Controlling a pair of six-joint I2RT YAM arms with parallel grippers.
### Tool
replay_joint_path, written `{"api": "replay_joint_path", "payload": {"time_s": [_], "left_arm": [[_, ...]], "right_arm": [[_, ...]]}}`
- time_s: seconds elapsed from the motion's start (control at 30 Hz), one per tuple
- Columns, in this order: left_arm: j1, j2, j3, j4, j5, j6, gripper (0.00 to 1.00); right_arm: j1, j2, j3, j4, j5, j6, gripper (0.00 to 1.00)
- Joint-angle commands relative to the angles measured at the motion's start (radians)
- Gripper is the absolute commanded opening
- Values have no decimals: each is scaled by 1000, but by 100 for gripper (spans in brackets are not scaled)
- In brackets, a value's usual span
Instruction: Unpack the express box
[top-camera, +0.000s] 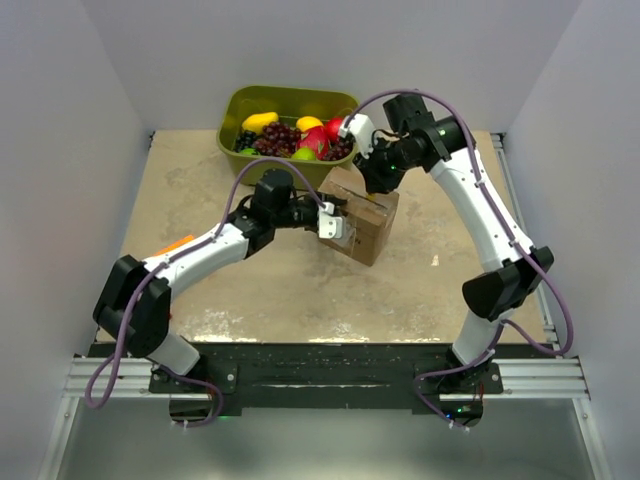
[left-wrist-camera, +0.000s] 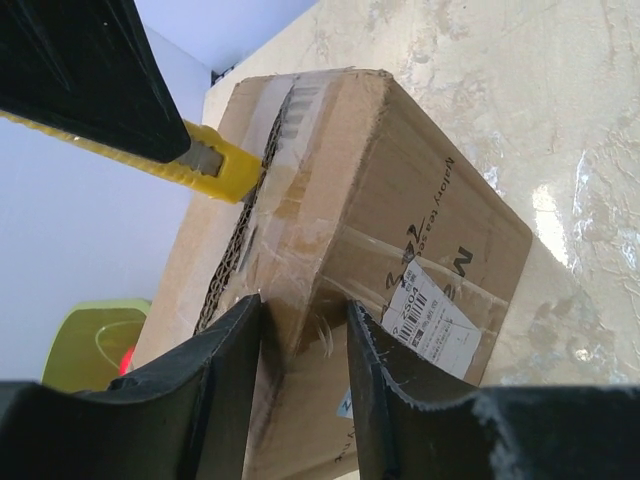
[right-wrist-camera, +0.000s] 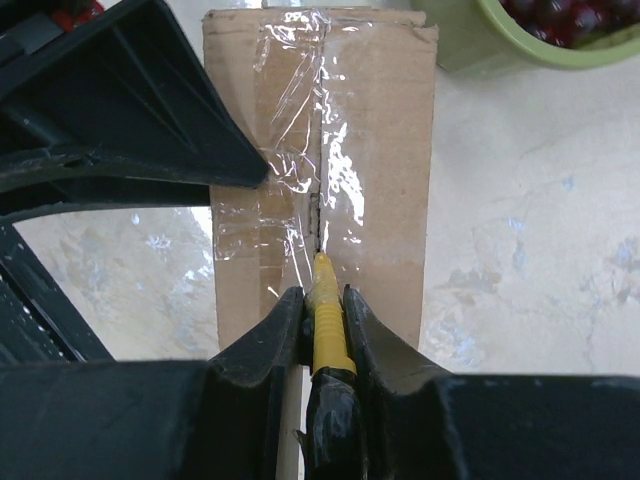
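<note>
The express box (top-camera: 365, 225) is a small brown carton lying tilted on the table's middle, with clear tape along its seam (right-wrist-camera: 320, 150) and a white label (left-wrist-camera: 430, 320) on one side. My right gripper (right-wrist-camera: 322, 295) is shut on a yellow utility knife (right-wrist-camera: 325, 310). Its tip rests on the taped seam of the box (right-wrist-camera: 380, 150); the knife (left-wrist-camera: 215, 165) also shows from the left wrist. My left gripper (left-wrist-camera: 305, 305) stands astride the box's (left-wrist-camera: 400, 200) near corner edge, one finger over each face, with a narrow gap. From above, the left gripper (top-camera: 335, 222) is at the box's left end and the right gripper (top-camera: 372, 170) at its far end.
An olive-green bin (top-camera: 240, 110) full of fruit stands right behind the box, at the back edge of the table; its rim (right-wrist-camera: 470, 50) shows close to the box. A flat orange package (top-camera: 175, 243) peeks out beside the left arm. White walls enclose the table on three sides.
</note>
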Motion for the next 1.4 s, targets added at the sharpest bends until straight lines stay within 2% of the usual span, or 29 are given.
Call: {"api": "replay_joint_path", "payload": {"time_s": [0.0, 0.37, 0.5, 0.63, 0.83, 1.0, 1.07, 1.1, 1.2, 1.27, 1.37], "left_arm": [[10, 59, -10, -163, -65, -83, 39], [-2, 87, 16, -151, -56, -142, 34], [0, 102, 36, -163, -52, -157, 33], [-2, 120, 53, -166, -52, -172, 32], [-7, 151, 86, -197, -50, -198, 29], [-11, 145, 108, -195, -27, -229, 30], [-11, 122, 125, -218, 5, -237, 35], [-10, 110, 143, -224, 49, -245, 42], [-4, 42, 181, -206, 109, -315, 54], [13, -4, 207, -160, 120, -369, 58], [50, -28, 264, -76, 53, -522, 66]], "right_arm": [[-19, -56, 80, -157, 189, 105, 0], [-17, -150, 11, -140, 215, 112, 0], [-17, -288, -153, -7, 242, 158, 0], [-17, -382, -306, 56, 279, 163, 0], [-17, -448, -366, 84, 317, 177, 0], [-18, -471, -350, 145, 359, 218, 0], [-19, -482, -362, 218, 405, 255, 0], [-26, -508, -398, 254, 429, 270, 0], [-49, -546, -472, 367, 440, 321, 0], [-55, -549, -497, 415, 483, 345, 0], [-65, -559, -566, 479, 631, 356, 0]]}}
